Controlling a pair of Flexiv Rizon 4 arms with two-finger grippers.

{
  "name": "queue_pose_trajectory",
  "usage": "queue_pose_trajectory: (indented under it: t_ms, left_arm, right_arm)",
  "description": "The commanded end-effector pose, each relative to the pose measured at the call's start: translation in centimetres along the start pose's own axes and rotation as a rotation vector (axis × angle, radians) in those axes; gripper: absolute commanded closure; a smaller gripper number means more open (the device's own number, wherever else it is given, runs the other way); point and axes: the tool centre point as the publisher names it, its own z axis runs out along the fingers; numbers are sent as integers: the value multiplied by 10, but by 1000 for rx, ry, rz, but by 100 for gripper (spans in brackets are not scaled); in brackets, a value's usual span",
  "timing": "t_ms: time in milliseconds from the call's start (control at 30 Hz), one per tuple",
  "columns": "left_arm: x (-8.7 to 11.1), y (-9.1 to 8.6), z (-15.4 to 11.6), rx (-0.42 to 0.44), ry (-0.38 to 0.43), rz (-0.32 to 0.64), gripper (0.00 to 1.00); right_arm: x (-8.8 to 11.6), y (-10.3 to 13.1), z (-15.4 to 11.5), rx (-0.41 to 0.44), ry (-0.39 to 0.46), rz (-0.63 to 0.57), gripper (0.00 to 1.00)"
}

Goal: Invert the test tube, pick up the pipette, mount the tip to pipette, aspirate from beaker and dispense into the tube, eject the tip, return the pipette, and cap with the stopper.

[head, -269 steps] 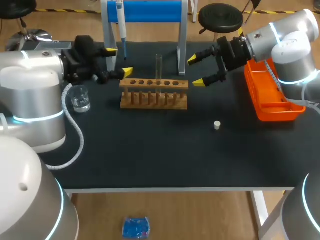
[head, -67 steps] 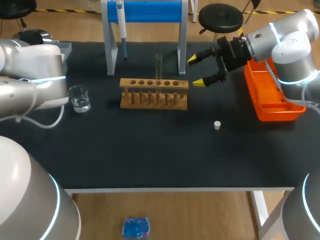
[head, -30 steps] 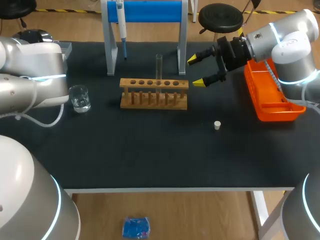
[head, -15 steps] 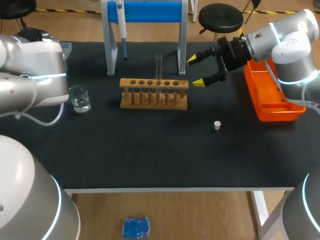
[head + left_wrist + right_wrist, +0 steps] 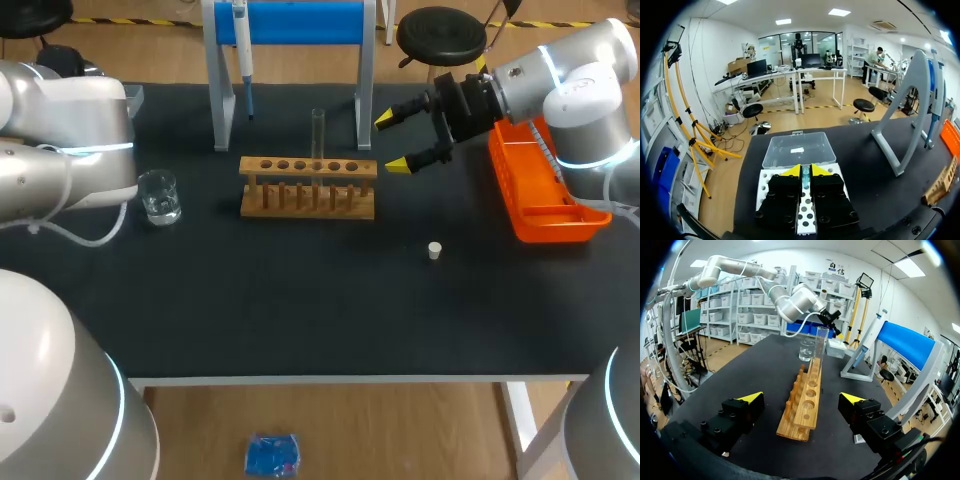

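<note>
White plastic with a clear lid, the tip box sits at the table's far left, and the left gripper hangs directly over it. A small bluish piece shows at the gripper's mouth, gripped between the fingers. Next along, the beaker stands with liquid in it, well apart from the box. The pipette hangs on the blue stand behind, untouched. At the middle, the tube stands upright in the wooden rack. The right gripper hovers just beside the rack's right end, spread wide and holding nothing. The stopper lies alone nearer the front, and an orange tray sits at the right edge. The inversion looks done, so taking a tip from the box appears to be the step in hand. That probably calls for the left arm to lift the tip out of the box and bring it to the pipette without knocking the frame.
</note>
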Motion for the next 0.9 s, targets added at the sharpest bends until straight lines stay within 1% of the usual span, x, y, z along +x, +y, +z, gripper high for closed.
queue_pose_trajectory:
  t_ms: [33,433,567,667,767,900]
  left_arm:
    - [0,-6,-10,-5,0,5,100]
    - [3,-24,-32,25,-23,33,100]
    - [7,-34,-43,43,-21,57,100]
    - [13,-44,-53,59,-1,92,100]
    - [21,-55,-68,81,41,140,100]
    - [35,-67,-93,122,138,219,100]
  right_arm:
    - [0,1,-1,3,2,0,0]
    - [0,1,-1,3,2,0,0]
    - [0,1,-1,3,2,0,0]
    - [0,1,-1,3,2,0,0]
    - [0,1,-1,3,2,0,0]
    - [0,1,-1,3,2,0,0]
